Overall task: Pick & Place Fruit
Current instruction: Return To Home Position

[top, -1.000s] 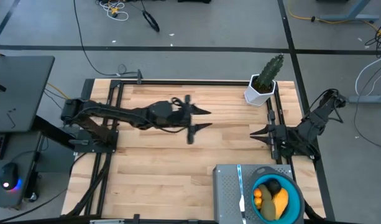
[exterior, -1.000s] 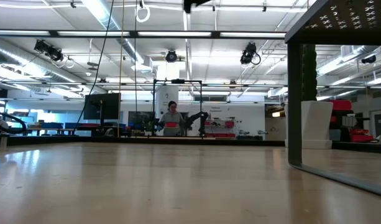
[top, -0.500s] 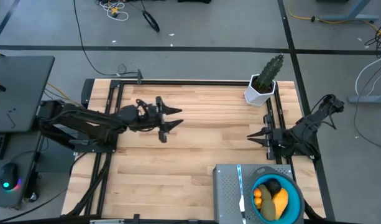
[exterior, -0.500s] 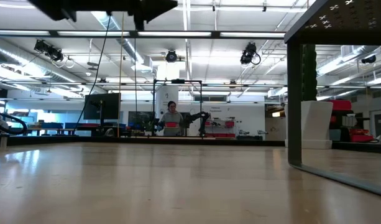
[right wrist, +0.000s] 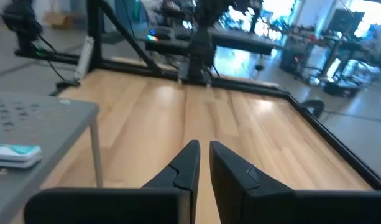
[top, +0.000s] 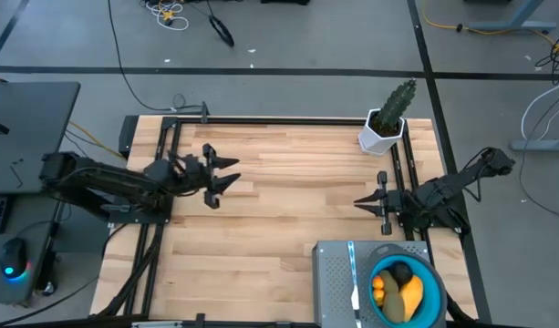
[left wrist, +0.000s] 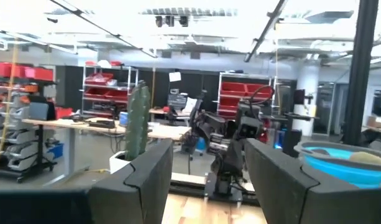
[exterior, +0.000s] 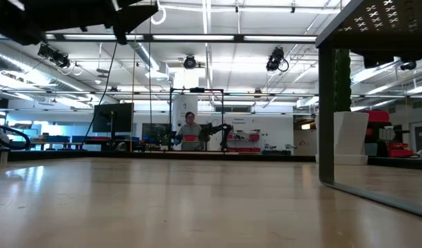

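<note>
Well apart: left hand [top: 233, 171], right hand [top: 359, 204].

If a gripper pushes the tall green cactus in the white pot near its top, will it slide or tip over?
Probably tip: the tall green cactus rises well above its narrow white pot, so a high push has leverage. It stands close to the wooden table's edge, so it might fall off.

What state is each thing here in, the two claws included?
left gripper: open, empty, over the table's left side.
right gripper: shut, empty, at the table's right edge.
blue bowl: upright on the shelf.
fruit: lying in the blue bowl.
knife: flat on the shelf.
cactus: upright in its pot.
</note>
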`<state>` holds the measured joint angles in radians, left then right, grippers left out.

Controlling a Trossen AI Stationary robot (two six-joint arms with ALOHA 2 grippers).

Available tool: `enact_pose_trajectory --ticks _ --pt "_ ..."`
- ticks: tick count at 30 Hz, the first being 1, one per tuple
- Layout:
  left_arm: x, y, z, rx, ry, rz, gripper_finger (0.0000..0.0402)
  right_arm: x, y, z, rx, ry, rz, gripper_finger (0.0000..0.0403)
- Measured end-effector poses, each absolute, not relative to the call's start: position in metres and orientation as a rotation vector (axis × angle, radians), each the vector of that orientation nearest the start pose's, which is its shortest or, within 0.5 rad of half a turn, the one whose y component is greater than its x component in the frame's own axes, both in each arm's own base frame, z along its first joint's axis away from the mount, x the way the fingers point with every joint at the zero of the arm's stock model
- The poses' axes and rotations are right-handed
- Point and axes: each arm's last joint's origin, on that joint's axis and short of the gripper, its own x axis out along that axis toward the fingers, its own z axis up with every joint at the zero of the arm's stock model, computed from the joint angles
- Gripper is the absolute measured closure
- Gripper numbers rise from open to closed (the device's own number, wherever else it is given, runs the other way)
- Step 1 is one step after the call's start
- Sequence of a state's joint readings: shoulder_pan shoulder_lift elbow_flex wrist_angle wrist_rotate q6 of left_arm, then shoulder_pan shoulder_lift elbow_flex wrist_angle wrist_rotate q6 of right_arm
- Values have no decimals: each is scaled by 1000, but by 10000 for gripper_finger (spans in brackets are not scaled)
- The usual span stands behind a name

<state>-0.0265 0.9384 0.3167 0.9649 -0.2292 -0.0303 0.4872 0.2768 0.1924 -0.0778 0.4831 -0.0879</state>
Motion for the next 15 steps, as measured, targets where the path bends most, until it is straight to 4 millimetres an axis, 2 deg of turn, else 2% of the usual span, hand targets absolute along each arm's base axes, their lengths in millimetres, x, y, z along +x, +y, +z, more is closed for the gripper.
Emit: enact_pose_trajectory --ticks 9,15 --pt "156 4 236 -79 -389 243 194 108 33 171 -151 77 19 355" --pt "140 5 230 -87 -430 261 194 110 29 165 -120 37 65 355"
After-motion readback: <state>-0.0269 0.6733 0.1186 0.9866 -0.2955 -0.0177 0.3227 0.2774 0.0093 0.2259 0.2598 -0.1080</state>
